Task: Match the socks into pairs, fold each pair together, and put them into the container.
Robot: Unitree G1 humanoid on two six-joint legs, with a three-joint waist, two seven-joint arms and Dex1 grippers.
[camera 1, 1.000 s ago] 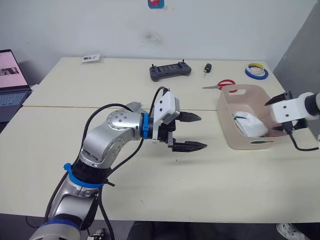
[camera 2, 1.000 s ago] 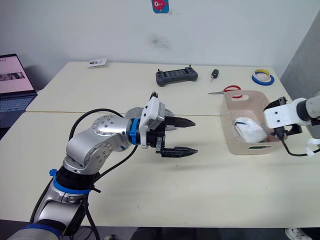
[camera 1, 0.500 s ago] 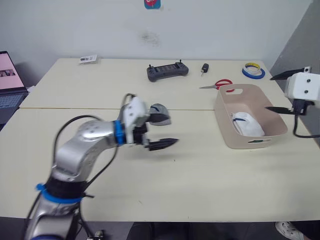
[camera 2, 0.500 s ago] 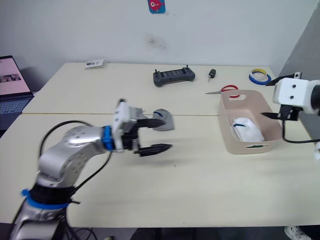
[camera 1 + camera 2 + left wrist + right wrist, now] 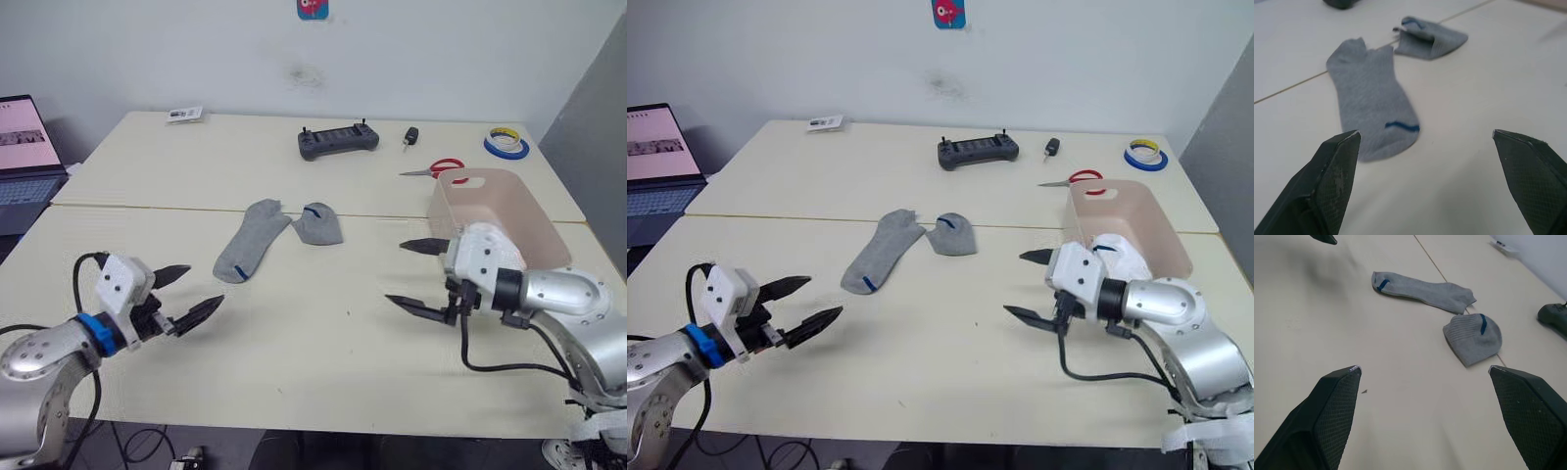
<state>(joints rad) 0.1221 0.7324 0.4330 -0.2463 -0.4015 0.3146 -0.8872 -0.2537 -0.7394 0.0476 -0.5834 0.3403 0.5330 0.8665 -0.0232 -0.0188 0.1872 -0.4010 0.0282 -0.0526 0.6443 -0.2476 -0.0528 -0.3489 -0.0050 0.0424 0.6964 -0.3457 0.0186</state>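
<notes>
— Left gripper (image 5: 189, 292) status?
— Spread wide, empty, above the near left part of the table (image 5: 294, 362). Touching nothing. Aimed toward the flat grey sock (image 5: 251, 240), well short of it.

— Right gripper (image 5: 419, 276)?
— Also spread wide and empty. Above the table, just on the near left side of the container (image 5: 505, 201). No contact with the tub or any sock.

— Location of the grey socks?
— Mid-table, between the two grippers and farther back. One laid out flat; the other, a folded-over grey sock (image 5: 318, 224), just beside its cuff end. Blue marks visible on both.

— Container contents?
— Pale pink tub at the right of the table; white fabric (image 5: 1114, 248) partly visible inside, behind the right arm. Count of socks inside: cannot tell.
</notes>
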